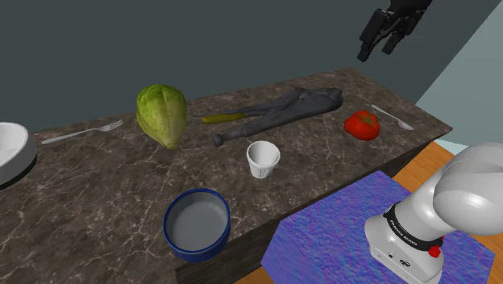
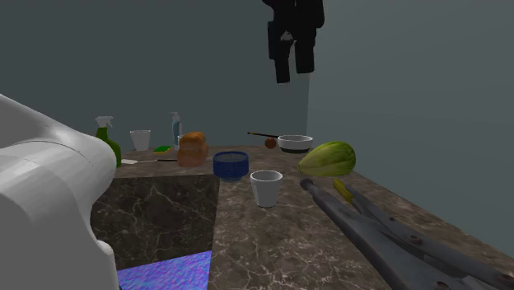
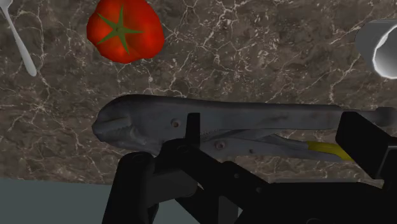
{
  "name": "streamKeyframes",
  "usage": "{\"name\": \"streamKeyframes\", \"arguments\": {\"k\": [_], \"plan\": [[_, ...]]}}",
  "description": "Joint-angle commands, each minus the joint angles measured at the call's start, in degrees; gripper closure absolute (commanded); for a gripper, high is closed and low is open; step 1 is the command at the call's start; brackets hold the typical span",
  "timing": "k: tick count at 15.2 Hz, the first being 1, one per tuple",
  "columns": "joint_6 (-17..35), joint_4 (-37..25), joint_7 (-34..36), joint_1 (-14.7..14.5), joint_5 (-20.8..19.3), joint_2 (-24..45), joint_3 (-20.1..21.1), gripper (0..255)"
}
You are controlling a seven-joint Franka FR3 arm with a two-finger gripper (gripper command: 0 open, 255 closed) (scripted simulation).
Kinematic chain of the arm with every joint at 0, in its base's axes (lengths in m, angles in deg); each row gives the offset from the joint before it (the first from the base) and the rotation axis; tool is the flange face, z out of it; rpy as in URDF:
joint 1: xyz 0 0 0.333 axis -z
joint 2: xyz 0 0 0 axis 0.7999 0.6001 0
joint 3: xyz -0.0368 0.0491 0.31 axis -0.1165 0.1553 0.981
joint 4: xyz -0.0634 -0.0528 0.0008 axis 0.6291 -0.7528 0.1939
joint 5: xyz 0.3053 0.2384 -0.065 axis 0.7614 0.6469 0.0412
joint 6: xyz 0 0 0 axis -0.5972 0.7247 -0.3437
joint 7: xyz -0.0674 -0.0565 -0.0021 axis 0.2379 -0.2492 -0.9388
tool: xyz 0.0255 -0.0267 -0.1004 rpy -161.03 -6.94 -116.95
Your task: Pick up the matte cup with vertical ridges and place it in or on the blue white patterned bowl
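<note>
White cup [image 1: 263, 158] well apart from claw [image 1: 379, 49]

Picture edges cut off the white cup [image 3: 380, 49] and the white bowl [image 1: 11, 152].

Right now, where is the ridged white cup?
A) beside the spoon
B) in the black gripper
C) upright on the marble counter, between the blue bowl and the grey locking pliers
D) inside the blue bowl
C: the white cup stands upright on the marble counter between the blue bowl and the locking pliers; the gripper hangs open overhead.
</note>
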Motion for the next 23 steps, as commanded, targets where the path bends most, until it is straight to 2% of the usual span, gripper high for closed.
{"name": "streamKeyframes", "arguments": {"k": [1,12,18,23], "plan": [[0.0,0.0,0.0,0.0,0.0,0.0,0.0,0],[20.2,16.3,4.0,-5.5,8.0,1.2,4.9,0],[33.0,21.8,5.6,-9.3,12.7,6.5,8.3,0],[44.4,24.2,6.5,-12.6,16.8,13.7,11.3,0]]}}
